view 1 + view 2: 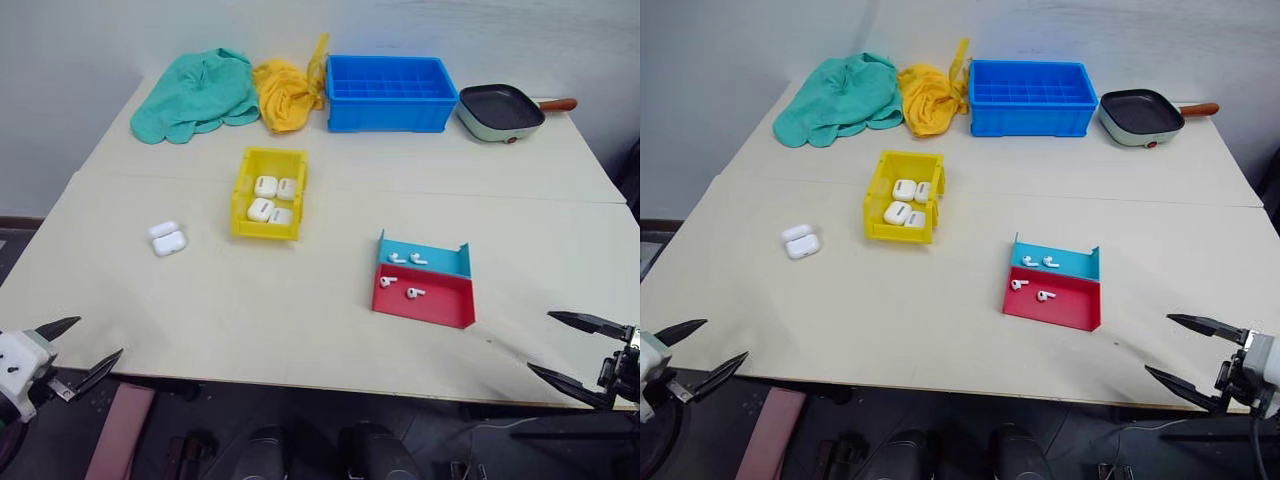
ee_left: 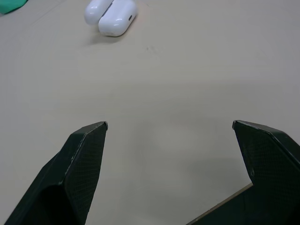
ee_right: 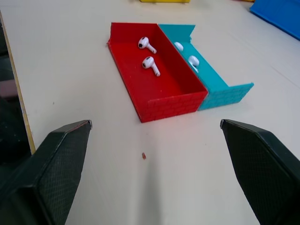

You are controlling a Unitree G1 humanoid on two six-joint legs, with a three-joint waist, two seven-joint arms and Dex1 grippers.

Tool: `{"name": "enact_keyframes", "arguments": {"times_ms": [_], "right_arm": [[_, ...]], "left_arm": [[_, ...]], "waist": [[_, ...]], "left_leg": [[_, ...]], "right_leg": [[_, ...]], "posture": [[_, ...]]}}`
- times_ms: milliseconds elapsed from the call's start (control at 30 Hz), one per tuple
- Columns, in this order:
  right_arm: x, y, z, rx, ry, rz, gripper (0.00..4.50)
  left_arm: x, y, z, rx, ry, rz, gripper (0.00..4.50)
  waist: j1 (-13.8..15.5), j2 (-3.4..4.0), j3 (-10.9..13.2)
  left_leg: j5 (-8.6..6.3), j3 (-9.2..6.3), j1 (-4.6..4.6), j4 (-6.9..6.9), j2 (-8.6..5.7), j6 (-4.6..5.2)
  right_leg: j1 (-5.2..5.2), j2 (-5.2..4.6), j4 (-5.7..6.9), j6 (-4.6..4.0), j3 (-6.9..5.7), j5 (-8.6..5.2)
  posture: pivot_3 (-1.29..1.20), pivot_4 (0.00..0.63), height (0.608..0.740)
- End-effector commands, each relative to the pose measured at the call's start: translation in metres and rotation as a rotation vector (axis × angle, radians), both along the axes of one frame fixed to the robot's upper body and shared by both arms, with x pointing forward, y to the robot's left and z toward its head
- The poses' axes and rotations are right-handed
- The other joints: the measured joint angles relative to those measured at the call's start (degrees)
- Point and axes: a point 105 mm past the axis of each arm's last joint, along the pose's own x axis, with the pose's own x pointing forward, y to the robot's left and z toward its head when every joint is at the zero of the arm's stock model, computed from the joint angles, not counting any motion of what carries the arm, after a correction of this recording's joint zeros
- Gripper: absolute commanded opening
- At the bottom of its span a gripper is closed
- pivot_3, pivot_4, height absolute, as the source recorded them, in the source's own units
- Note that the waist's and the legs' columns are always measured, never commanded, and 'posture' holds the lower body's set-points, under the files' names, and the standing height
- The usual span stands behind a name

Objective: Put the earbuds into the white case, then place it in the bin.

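Hovering at the near table edge, left gripper (image 1: 78, 350) and right gripper (image 1: 570, 345) are gaping wide, empty — tiny glossy white earbuds (image 1: 398, 287) are lying in the red tray (image 1: 425, 307), risking slips; the open white case (image 1: 167, 238) is sitting left of the yellow plastic bin (image 1: 246, 190).

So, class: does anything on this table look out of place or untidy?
One white case lies open on the table, outside the yellow bin holding the other cases. Two cloths sit crumpled at the back.

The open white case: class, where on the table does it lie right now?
In the left eye view the white case lies open on the table's left side, just left of the yellow bin and apart from it.
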Motion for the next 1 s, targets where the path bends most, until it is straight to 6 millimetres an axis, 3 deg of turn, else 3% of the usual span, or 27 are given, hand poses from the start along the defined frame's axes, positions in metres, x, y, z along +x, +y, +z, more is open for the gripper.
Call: {"name": "enact_keyframes", "arguments": {"times_ms": [33,333,400,500,600,700,800,933,1000], "right_arm": [[0.005,-0.005,0.007,0.027,-0.030,-0.039,4.50],[0.016,0.036,0.011,0.146,-0.086,0.100,4.50],[0.021,0.049,0.018,0.187,-0.136,0.138,4.50],[0.020,0.079,0.040,0.332,-0.254,0.259,4.50],[0.021,0.094,0.048,0.368,-0.311,0.290,4.50],[0.026,0.104,0.053,0.373,-0.386,0.302,4.50],[0.030,0.101,0.054,0.366,-0.392,0.285,4.50],[0.028,0.100,0.048,0.336,-0.368,0.310,4.50],[0.027,0.099,0.044,0.314,-0.353,0.326,4.50]], "left_arm": [[0.004,0.001,0.015,0.040,-0.077,0.016,4.49],[0.007,0.000,0.033,-0.167,-0.173,0.110,4.49],[0.003,0.011,0.036,-0.178,-0.210,0.220,4.49],[-0.022,0.048,0.022,-0.242,-0.211,0.583,4.49],[-0.036,0.060,0.017,-0.325,-0.215,0.758,4.49],[-0.041,0.055,0.012,-0.406,-0.154,0.816,4.49],[-0.040,0.043,0.011,-0.431,-0.096,0.804,4.49],[-0.028,0.027,0.018,-0.423,-0.082,0.760,4.49],[-0.007,0.013,0.034,-0.444,-0.118,0.720,4.49]], "waist": [[-0.1,0.01,0.0],[-0.1,0.00,0.0],[-0.2,0.01,0.0],[-0.7,0.00,0.0],[-0.4,-0.02,0.0],[0.1,-0.19,-0.1],[0.3,-0.21,-0.1],[0.1,-0.20,-0.1],[0.2,-0.19,-0.1]], "left_leg": [[0.00,0.00,0.00,0.00,0.00,0.00],[0.00,0.00,0.00,0.02,0.01,-0.01],[0.00,0.00,0.00,0.06,0.00,-0.01],[0.00,0.00,0.03,0.06,0.03,-0.01],[-0.01,-0.02,0.04,0.07,0.02,-0.03],[-0.01,-0.04,0.05,0.15,0.02,-0.04],[0.00,-0.10,0.05,0.19,-0.04,-0.02],[0.00,-0.12,0.05,0.13,-0.08,-0.01],[0.01,-0.12,0.05,0.13,-0.07,-0.02]], "right_leg": [[0.00,0.00,0.00,0.00,0.00,0.00],[-0.01,0.01,0.08,0.01,-0.02,0.00],[0.00,0.01,0.10,0.01,-0.02,0.01],[0.02,0.04,0.16,0.02,-0.01,0.01],[-0.05,0.05,0.34,0.06,-0.02,0.01],[-0.04,0.04,0.37,0.07,-0.02,0.02],[0.04,-0.03,0.33,0.07,-0.02,0.02],[0.03,-0.06,0.29,0.06,-0.02,0.02],[0.03,-0.05,0.30,0.06,-0.02,0.02]], "posture": [[0.00,0.150,0.740],[0.00,0.150,0.740],[0.00,0.150,0.740],[0.00,0.150,0.740],[0.00,0.150,0.740],[0.00,0.150,0.740],[0.00,0.150,0.740],[0.00,0.150,0.740],[0.00,0.150,0.740]]}}
